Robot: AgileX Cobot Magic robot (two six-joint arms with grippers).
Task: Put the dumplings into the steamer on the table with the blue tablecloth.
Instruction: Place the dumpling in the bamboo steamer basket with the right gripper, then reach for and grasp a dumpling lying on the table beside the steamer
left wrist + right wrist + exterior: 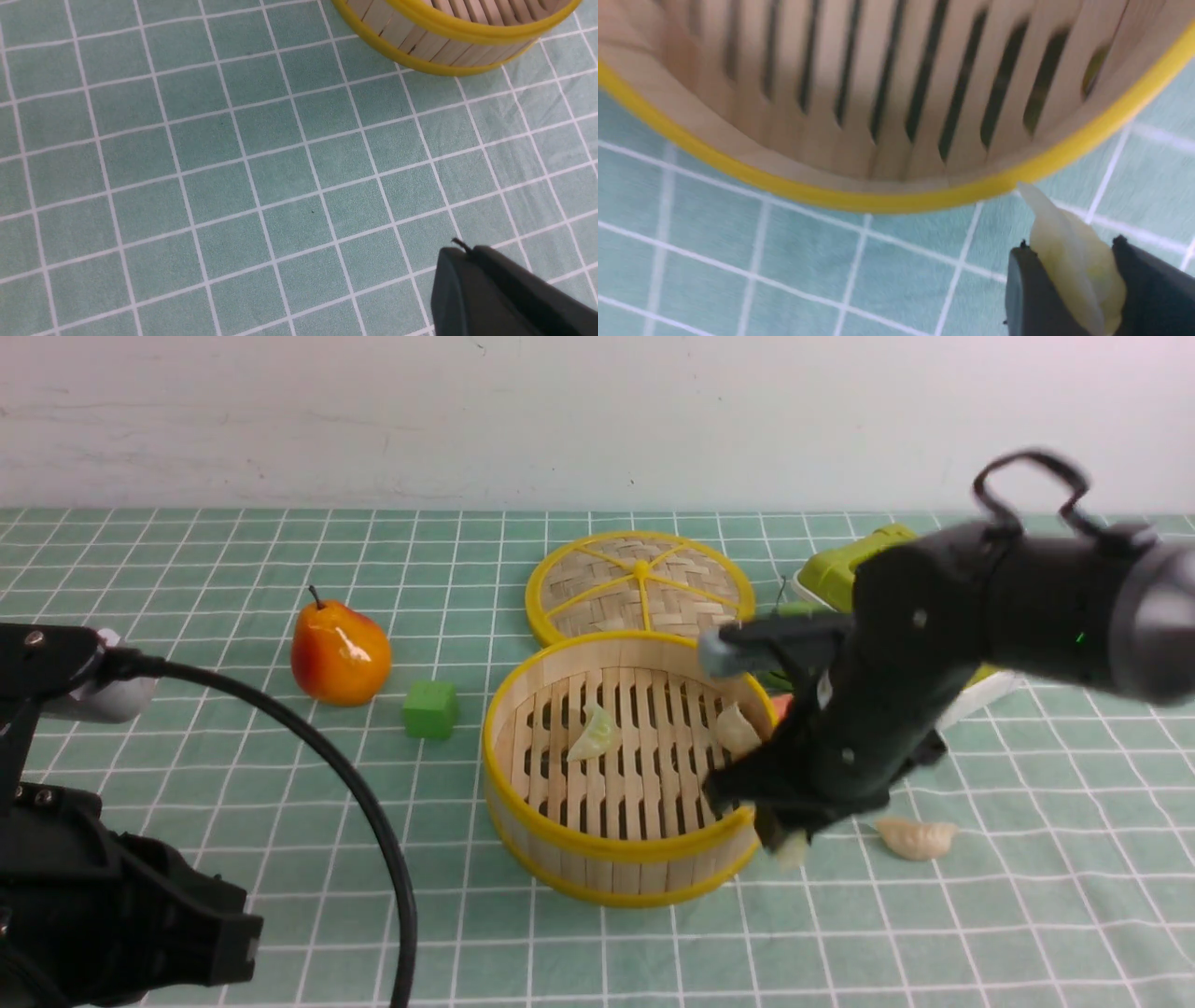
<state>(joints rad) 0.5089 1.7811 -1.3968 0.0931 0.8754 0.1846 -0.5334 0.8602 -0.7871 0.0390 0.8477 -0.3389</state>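
Note:
The round bamboo steamer (523, 728) with yellow rims stands mid-table on the teal grid cloth. Two dumplings lie in it: a pale green one (594, 734) and a cream one (738, 730). Another cream dumpling (917, 837) lies on the cloth to the steamer's right. My right gripper (789, 840) is shut on a pale dumpling (1073, 266) just outside the steamer's near right rim (887, 203), a little above the cloth. My left gripper (460, 249) is shut and empty over bare cloth at the front left, well away from the steamer.
The flat woven lid (640, 584) lies behind the steamer. A toy pear (339, 655) and a green cube (430, 709) sit to the steamer's left. A lime-green and white object (845, 569) lies at the back right, partly behind my right arm.

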